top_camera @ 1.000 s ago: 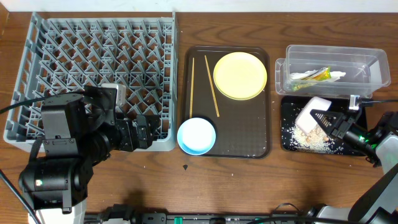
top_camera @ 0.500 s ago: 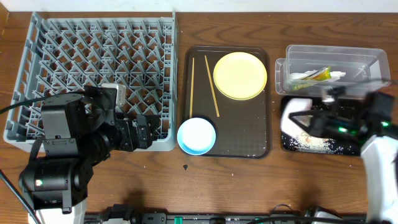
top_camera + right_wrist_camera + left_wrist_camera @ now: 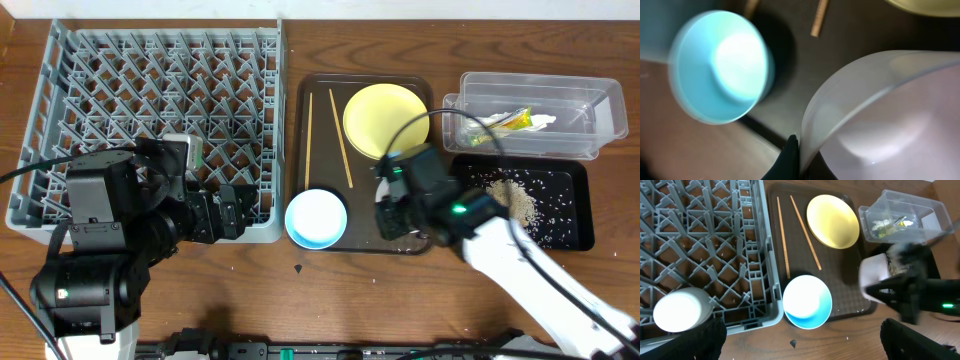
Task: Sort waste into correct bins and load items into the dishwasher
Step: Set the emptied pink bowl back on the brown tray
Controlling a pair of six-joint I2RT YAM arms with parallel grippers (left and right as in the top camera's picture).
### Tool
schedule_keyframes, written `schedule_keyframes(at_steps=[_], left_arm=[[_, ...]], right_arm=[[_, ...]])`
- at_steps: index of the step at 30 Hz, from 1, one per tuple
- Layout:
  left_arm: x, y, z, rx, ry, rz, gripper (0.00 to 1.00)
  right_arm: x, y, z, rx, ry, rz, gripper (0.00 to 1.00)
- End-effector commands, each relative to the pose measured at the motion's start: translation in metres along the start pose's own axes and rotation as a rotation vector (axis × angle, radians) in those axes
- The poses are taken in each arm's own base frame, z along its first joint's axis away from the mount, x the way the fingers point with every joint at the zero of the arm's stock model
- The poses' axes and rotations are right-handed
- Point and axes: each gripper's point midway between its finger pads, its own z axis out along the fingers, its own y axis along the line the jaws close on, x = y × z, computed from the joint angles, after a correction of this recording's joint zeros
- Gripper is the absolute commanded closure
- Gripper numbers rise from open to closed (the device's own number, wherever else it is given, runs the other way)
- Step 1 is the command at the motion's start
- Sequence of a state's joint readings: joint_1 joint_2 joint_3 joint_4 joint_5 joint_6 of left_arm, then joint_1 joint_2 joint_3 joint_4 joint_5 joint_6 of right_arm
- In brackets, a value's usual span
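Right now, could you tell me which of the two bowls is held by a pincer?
The white bowl, gripped at its rim by the right pincer above the brown tray; the light blue bowl sits free.

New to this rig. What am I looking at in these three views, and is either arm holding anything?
Two robot arms work at a wooden table. One picture looks down from a fixed overhead camera; the other two come from cameras on each wrist.

On the table: a large grey plastic dish rack with a small white cup inside, a dark brown serving tray carrying a round yellow plate, two thin wooden chopsticks and a light blue bowl. To its right sit a clear plastic tub with a green-and-orange snack wrapper, and a shallow black tray with beige crumbs.

The right gripper holds a white bowl by its rim, over the serving tray. The left gripper hangs open by the rack, empty.
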State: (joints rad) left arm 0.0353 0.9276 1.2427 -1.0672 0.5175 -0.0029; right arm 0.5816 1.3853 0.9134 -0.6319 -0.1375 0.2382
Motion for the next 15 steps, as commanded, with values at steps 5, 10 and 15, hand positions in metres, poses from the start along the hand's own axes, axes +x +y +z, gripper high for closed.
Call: schedule_keyframes(at_steps=[5,10,15], left_arm=[[-0.003,-0.004,-0.003,0.010,-0.011,0.016,0.01],[-0.015,-0.005,-0.004,0.016,-0.058,0.015,0.01],[-0.031,-0.004,0.003,0.030,-0.093,-0.080,0.01]], right_arm=[[0.012,-0.023,0.039,0.160,0.074,0.082,0.97],[0.001,0.002,0.025,0.029,0.053,0.084,0.60],[-0.032,0.006,-0.019,-0.005,-0.065,0.105,0.42]])
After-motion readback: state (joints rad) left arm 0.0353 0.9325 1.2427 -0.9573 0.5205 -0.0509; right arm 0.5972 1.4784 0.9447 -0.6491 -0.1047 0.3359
